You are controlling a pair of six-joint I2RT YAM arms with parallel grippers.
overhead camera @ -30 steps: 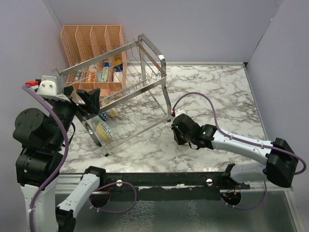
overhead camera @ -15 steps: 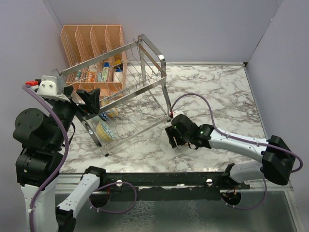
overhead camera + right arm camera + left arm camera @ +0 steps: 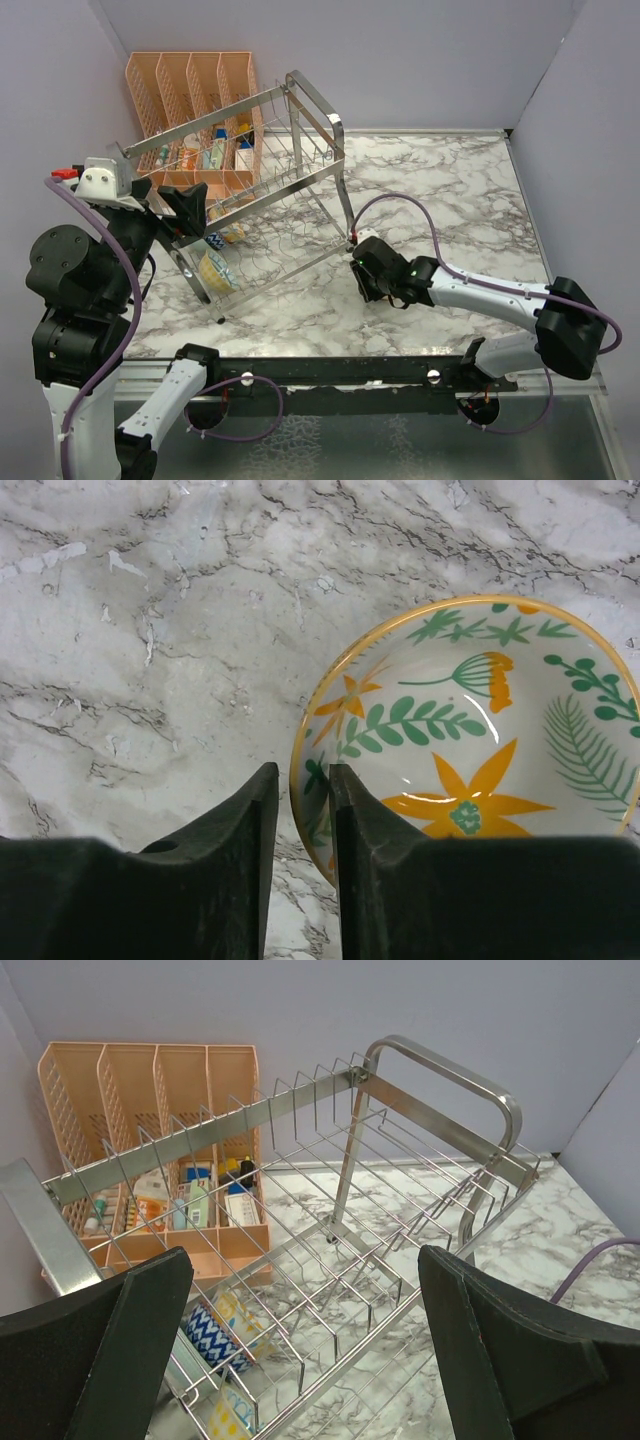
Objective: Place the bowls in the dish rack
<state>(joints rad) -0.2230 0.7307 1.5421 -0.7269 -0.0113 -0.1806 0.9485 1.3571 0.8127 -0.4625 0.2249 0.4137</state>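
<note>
- Grey-veined white marble is covering the table (image 3: pixel 450 180), and plain lilac walls (image 3: pixel 400 60) are closing it in at the left, back and right.
- At the far left corner a peach mesh organiser (image 3: pixel 190 90) is standing against the wall, with small bottles and packets in its slots.
- The left gripper (image 3: pixel 305 1270) is hanging raised over the near left end of the dish rack (image 3: pixel 200 122). Its fingers are spread wide and nothing is sitting between them.
- The chrome wire rack is standing just in front of the organiser. In its lower tier a bowl on edge (image 3: pixel 215 270) is leaning among the wires, and a blue-patterned bowl (image 3: pixel 228 237) is sitting just behind it.
- Right of the rack's near foot, the right gripper (image 3: pixel 303 772) is lying low over the marble. Its fingers are straddling the left rim of a flowered bowl (image 3: pixel 470 730), one inside and one outside, with only a narrow gap between them. Whether they are actually pinching the rim cannot be told.
- That bowl is resting upright on the table, outside the rack. From above, the gripper is hiding it.
- A purple cable (image 3: pixel 400 200) is arching over the right forearm.
- Against a second ago, the right gripper is sitting slightly lower, and the right elbow has come left. The left arm, the rack and the two racked bowls are lying as before.
</note>
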